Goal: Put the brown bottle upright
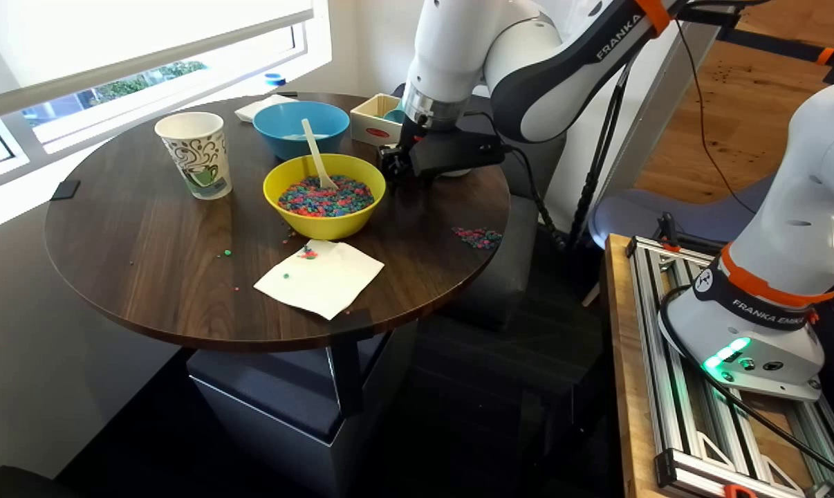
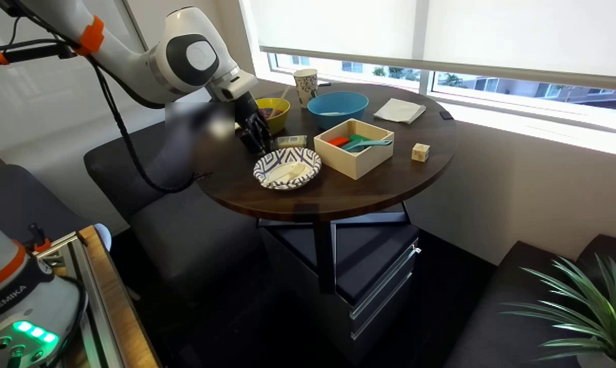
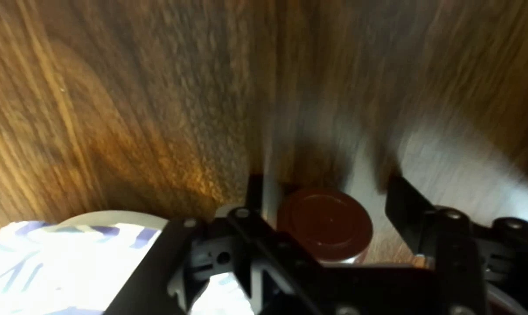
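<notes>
Dark table (image 1: 175, 249) | brown bottle (image 2: 290, 141) lying, axis level, cap (image 3: 325, 223) facing wrist view | gripper (image 3: 324, 188) spread

Both exterior views obliquely down onto the round table (image 1: 182, 242); wrist view close above.

You are holding the gripper (image 1: 406, 181) low over the table (image 1: 182, 283), just beside the yellow bowl (image 1: 334, 227), in which a pale spoon (image 1: 315, 152) is leaning among colourful bits (image 1: 306, 202).
</notes>
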Tool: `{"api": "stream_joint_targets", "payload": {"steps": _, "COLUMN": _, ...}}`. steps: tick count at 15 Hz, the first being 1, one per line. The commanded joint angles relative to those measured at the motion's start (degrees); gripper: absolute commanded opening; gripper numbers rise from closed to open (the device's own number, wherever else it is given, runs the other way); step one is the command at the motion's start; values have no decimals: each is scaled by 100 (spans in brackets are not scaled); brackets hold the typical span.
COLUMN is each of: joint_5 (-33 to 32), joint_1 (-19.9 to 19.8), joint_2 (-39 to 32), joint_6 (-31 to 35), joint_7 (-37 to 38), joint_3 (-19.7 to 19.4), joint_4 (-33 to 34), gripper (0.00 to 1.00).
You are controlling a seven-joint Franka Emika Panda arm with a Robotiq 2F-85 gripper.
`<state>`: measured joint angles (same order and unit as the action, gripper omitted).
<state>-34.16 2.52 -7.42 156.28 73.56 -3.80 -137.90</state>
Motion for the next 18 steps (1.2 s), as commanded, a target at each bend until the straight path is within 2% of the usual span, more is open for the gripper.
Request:
{"api": "stream_joint_targets", "payload": {"steps": 1, "joint_5": -246, "joint_1": 84, "joint_2": -41, "joint_6": -18, "joint_7": 231, "joint_3": -19, "joint_4": 46, "gripper": 42}}
{"api": "stream_joint_targets", "payload": {"steps": 2, "joint_5": -347, "joint_1": 106, "joint_2": -38, "joint_6": -39, "joint_7": 296, "joint_3": -41, "joint_4": 74, "gripper": 34}}
{"api": "stream_joint_targets", "payload": {"steps": 3, "joint_5": -421, "joint_1": 118, "joint_2": -35, "joint_6": -59, "joint_7": 351, "joint_3": -53, "joint_4": 89, "gripper": 30}}
{"api": "stream_joint_targets", "payload": {"steps": 4, "joint_5": -524, "joint_1": 123, "joint_2": -38, "joint_6": -81, "joint_7": 432, "joint_3": -68, "joint_4": 98, "gripper": 36}}
{"api": "stream_joint_targets", "payload": {"steps": 5, "joint_5": -597, "joint_1": 124, "joint_2": -42, "joint_6": -104, "joint_7": 491, "joint_3": -69, "joint_4": 107, "gripper": 27}}
{"api": "stream_joint_targets", "payload": {"steps": 7, "joint_5": -636, "joint_1": 118, "joint_2": 0, "joint_6": -128, "joint_7": 531, "joint_3": -39, "joint_4": 71, "gripper": 24}}
{"api": "stream_joint_targets", "payload": {"steps": 12, "joint_5": 372, "joint_1": 74, "joint_2": 706, "joint_6": 53, "joint_7": -431, "joint_3": 231, "joint_4": -422, "gripper": 24}}
{"api": "stream_joint_targets", "payload": {"steps": 16, "joint_5": 1464, "joint_1": 69, "joint_2": 1217, "joint_6": -147, "joint_7": -1493, "joint_3": 458, "joint_4": -608, "gripper": 24}}
{"api": "stream_joint_targets", "payload": {"steps": 18, "joint_5": 1764, "joint_1": 30, "joint_2": 1456, "joint_6": -249, "joint_7": -1792, "joint_3": 525, "joint_4": -629, "gripper": 24}}
